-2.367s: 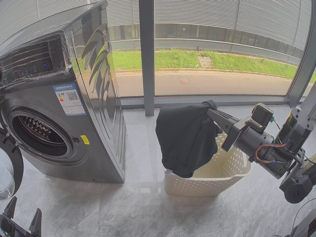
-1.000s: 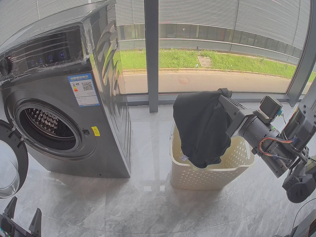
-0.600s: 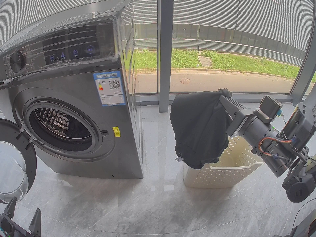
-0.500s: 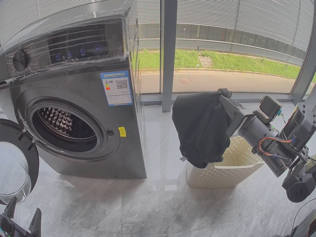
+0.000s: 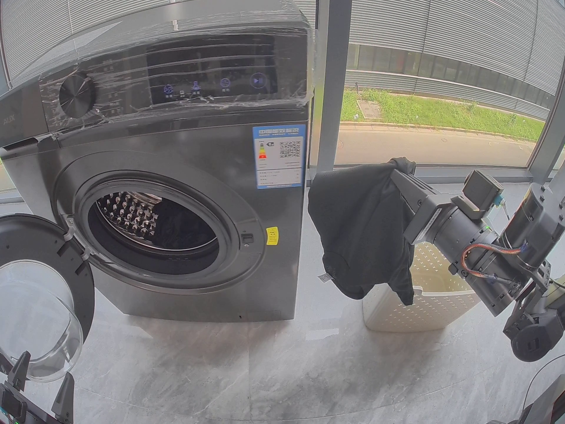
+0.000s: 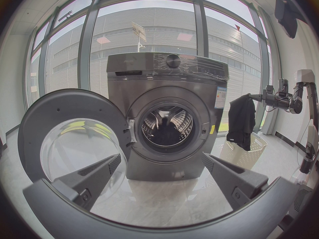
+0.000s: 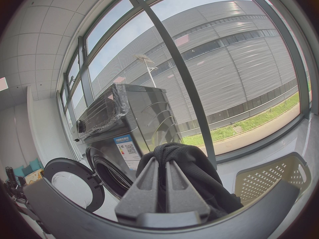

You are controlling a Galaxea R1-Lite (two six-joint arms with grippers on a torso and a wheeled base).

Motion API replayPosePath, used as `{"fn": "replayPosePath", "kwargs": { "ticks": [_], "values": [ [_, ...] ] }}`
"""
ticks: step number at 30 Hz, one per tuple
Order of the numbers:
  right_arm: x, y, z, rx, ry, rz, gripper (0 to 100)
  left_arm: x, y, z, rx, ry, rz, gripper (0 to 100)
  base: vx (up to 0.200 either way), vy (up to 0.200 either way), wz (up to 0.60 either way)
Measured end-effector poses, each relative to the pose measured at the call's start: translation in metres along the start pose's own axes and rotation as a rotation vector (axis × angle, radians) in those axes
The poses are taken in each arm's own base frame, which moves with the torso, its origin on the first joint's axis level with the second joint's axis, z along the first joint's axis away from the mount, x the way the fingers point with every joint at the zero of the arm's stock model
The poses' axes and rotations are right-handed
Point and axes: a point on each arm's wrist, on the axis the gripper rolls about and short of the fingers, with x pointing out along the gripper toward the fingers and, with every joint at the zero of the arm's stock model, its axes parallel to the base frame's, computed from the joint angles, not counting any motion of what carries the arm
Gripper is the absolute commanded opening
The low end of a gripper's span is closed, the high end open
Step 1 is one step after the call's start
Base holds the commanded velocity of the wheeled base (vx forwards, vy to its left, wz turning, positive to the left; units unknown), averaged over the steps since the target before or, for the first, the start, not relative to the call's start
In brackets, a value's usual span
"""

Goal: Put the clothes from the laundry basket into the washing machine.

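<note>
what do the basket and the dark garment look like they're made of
The basket is likely cream moulded plastic, matte, its walls pierced with small holes. The garment is soft dark fabric, matte; it hangs limp in folds from the right pincer.

A glossy grey marble-tiled floor is seen here; a dark grey front-loading washing machine is stood on it, and a cream perforated plastic laundry basket is set near its right.

matt dark cloth garment; perforated, seemingly plastic basket; glossy metallic washing machine.
</note>
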Motion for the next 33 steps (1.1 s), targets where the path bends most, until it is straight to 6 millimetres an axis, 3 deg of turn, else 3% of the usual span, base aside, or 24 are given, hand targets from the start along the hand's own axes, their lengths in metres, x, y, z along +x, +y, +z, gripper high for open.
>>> {"fn": "replayPosePath", "kwargs": {
  "ticks": [5, 20, 33],
  "values": [
    [-0.0005, 0.0013, -0.001, 0.001, 0.004, 0.005, 0, 0.0, 0.0, 0.0, -0.001, 0.0, 0.001, 100, 0.0, 0.0, 0.0],
    [-0.0014, 0.0018, -0.0025, 0.001, 0.011, 0.01, 0, 0.0, 0.0, 0.0, -0.001, 0.0, -0.001, 100, -0.2, 0.0, 0.0],
    [-0.0033, 0.0012, -0.0061, 0.001, 0.028, 0.012, 0, 0.0, 0.0, 0.0, -0.003, 0.0, -0.001, 100, 0.0, 0.015, 0.0]
  ]
}}
